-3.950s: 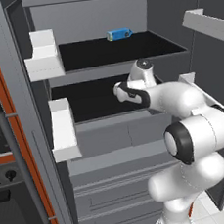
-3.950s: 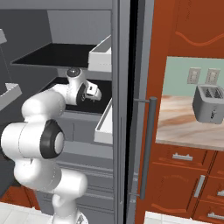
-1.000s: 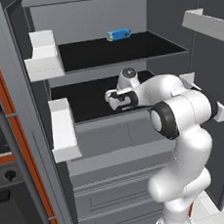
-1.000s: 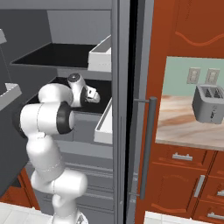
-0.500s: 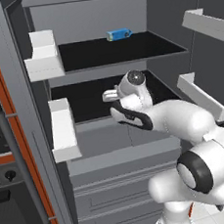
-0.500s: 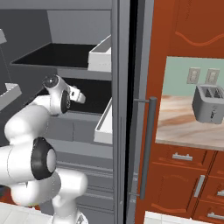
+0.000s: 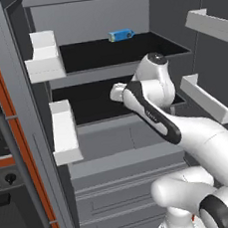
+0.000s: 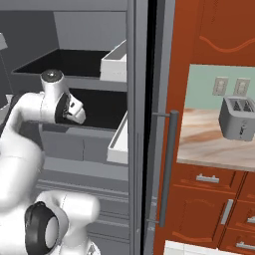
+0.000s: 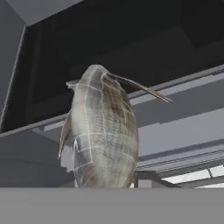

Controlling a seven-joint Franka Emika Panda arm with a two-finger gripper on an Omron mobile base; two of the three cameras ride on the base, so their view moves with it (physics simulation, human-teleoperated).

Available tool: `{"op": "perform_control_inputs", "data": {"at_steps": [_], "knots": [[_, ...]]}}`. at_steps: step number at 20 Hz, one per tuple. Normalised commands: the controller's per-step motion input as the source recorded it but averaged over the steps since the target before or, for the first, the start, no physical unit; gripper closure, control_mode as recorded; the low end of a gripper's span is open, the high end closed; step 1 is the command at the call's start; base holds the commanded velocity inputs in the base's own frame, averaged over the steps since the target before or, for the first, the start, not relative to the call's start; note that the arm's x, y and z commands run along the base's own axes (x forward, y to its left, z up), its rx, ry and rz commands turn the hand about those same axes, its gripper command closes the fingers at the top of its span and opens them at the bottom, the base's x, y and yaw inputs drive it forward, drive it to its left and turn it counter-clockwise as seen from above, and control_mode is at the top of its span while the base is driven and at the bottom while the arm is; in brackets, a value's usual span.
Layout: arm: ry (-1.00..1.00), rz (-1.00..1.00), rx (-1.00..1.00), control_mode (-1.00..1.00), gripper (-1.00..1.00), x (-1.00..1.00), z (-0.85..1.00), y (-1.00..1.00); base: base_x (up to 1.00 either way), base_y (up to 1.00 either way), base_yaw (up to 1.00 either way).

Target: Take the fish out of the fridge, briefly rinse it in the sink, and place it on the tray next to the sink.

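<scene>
The white arm is bent sharply at the elbow, with the forearm raised from the base and the wrist folded back level. The gripper (image 7: pixel 114 92) is held out sideways at the end of the wrist, seen from the left base view. Its jaws are closed on the fish (image 9: pixel 103 131).

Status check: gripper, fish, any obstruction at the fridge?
Gripper shut on fish, by the lower fridge shelf. Blue box on upper shelf, clear of it.
</scene>
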Motion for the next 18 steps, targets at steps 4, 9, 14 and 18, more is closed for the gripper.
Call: {"op": "perform_control_inputs", "data": {"at_steps": [4,9,14,18], "knots": [[0.31,-0.09,-0.22,-1.0,1.0,-1.0,-0.08,0.18,0.0,0.0,0.0],[-0.19,-0.08,-0.18,-1.0,1.0,-0.65,0.68,0.0,0.0,0.0,0.0],[-0.14,-0.01,-0.07,-1.0,1.0,-0.1,0.48,0.0,0.0,0.0,0.0],[0.0,0.01,0.0,1.0,1.0,-0.1,0.0,0.0,-0.34,0.0,0.15]]}}
